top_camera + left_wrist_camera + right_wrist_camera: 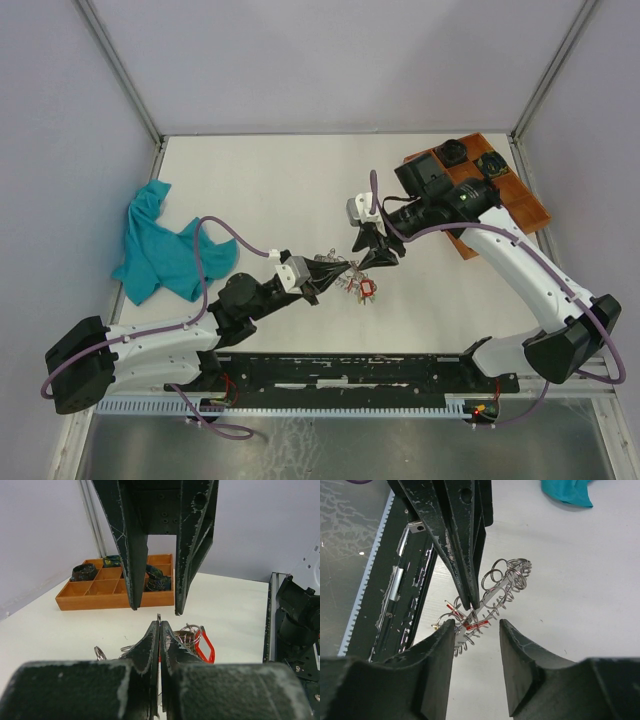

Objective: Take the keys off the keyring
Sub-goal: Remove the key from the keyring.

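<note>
**While the left fingers [145, 652] clamp the keyring [497, 600], the right fingers [440, 650] stand apart**

High over the white desk [270, 180], the left fingers are pressed together on a thin bit of the coiled wire, which pokes up at their tips. The right fingers are spread and hold nothing, with the coil's near end between their tips; contact cannot be made out. The keys [204, 648], one red-tagged, bunch on the ring beside the left tips.

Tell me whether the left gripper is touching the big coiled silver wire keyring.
Touching. The right wrist view shows the left gripper shut, its tips pinching the coiled silver wire keyring partway along its coils.
</note>
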